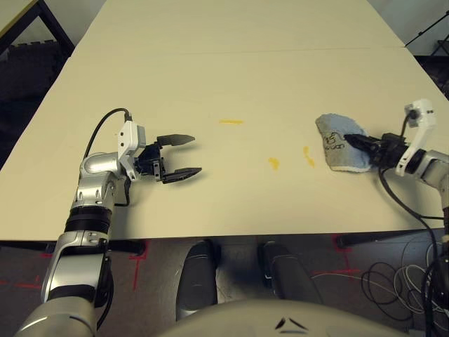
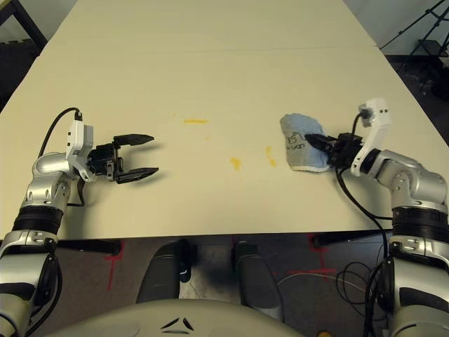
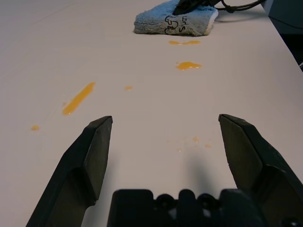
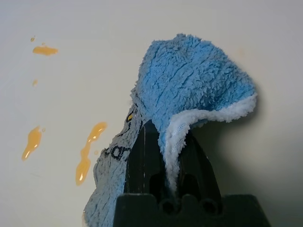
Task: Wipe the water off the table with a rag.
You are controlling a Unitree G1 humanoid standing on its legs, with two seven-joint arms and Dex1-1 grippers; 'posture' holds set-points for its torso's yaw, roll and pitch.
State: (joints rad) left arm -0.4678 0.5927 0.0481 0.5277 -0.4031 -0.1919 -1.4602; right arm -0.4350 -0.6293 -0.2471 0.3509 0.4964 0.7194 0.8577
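Note:
The light blue rag [image 1: 339, 140] with dark lettering lies on the right of the cream table [image 1: 224, 70]. My right gripper [image 1: 358, 142] is shut on its near edge, a fold of cloth [image 4: 199, 90] pinched between the fingers. Three yellow-orange water marks lie left of the rag: a streak [image 1: 231, 121], a spot [image 1: 273, 163] and a short streak [image 1: 308, 155] closest to the rag. My left gripper [image 1: 182, 156] rests low over the table's left side, open and holding nothing, well apart from the water. Its fingers [image 3: 94, 151] point toward the spills.
Cables [image 1: 393, 281] hang off the table's right front corner beside my right arm. A thin seam line [image 1: 224, 50] crosses the far tabletop. Dark floor and table legs [image 1: 28, 28] show past the left edge.

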